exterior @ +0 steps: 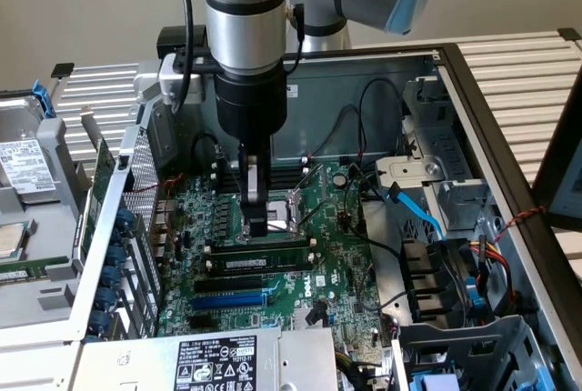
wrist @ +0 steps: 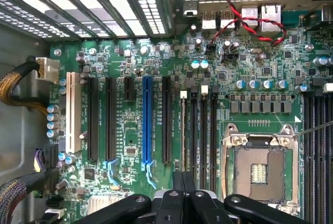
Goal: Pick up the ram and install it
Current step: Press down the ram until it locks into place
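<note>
The hand (exterior: pixel 257 225) is squeezed shut, empty, right above the ram (exterior: pixel 264 255). The ram sits in a slot on the green board (exterior: pixel 346 273).

The arm (exterior: pixel 244 9) points straight down, its claw (exterior: pixel 257 224) with fingers pressed together.

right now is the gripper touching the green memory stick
No. In the exterior view the shut gripper has its tip above the memory stick's top edge with a clear gap.
</note>
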Controlling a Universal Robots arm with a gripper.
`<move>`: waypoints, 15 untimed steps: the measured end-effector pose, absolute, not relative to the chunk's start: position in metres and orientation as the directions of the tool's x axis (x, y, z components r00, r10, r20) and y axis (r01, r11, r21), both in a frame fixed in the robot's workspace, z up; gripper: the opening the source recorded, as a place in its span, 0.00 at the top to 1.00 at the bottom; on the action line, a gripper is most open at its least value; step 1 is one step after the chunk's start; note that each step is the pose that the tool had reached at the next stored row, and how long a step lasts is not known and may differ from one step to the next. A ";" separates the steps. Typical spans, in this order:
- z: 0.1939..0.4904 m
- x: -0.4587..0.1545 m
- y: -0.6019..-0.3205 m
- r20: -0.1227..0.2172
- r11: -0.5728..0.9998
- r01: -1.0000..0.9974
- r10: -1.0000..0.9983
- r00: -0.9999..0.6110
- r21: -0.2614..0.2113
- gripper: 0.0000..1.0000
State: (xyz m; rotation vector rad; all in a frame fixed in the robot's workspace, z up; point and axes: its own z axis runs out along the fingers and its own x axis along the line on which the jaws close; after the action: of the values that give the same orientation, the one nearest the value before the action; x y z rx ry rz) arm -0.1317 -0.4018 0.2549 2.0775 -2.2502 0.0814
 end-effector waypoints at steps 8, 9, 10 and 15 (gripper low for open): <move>0.254 -0.132 -0.402 0.093 0.188 -0.982 -0.978 -0.186 0.012 0.90; 0.253 -0.132 -0.402 0.093 0.200 -0.980 -0.976 -0.198 0.012 0.90; 0.253 -0.132 -0.402 0.093 0.210 -0.978 -0.974 -0.209 0.011 0.90; 0.252 -0.132 -0.402 0.092 0.304 -0.953 -0.949 -0.302 0.009 0.90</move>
State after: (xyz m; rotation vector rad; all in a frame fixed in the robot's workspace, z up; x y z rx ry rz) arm -0.1317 -0.4018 0.2518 1.8058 -2.4718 0.0719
